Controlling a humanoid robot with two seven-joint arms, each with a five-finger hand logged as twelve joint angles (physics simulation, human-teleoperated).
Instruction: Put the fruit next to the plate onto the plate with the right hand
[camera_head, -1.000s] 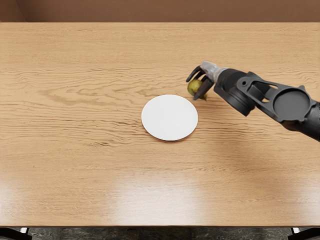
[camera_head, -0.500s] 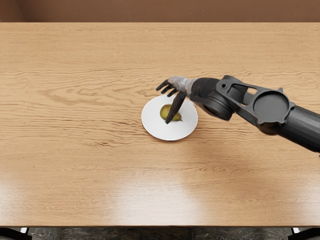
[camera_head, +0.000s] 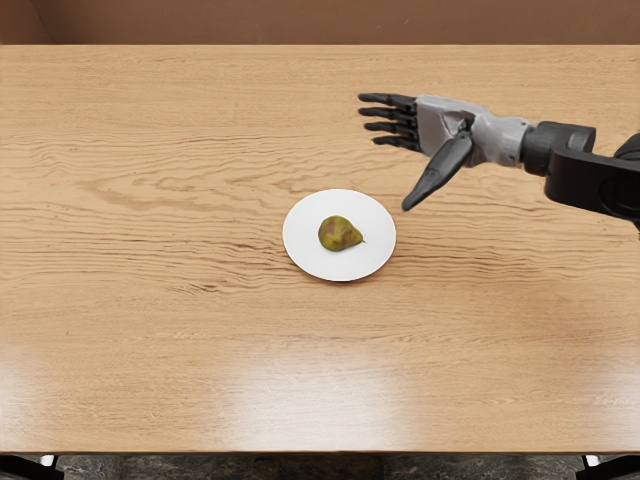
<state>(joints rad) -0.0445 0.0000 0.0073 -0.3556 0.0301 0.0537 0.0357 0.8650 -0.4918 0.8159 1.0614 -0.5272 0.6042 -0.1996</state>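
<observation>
- No text, label, brand, number or sign could be read.
- Plate (camera_head: 304, 243), fruit (camera_head: 339, 234), table (camera_head: 150, 300) and right hand (camera_head: 440, 125) all looked plain, no markings.

A small pear (camera_head: 340, 234), yellow-green with brownish blotches, lies on its side on a round white plate (camera_head: 303, 256). Its narrow end points toward the right edge of the table (camera_head: 150, 300). The pear rests close to the plate's middle, well inside the rim. The plate is plain and flat. It lies on the wooden table near its centre, about midway between the left and right edges and well apart from every corner.
</observation>
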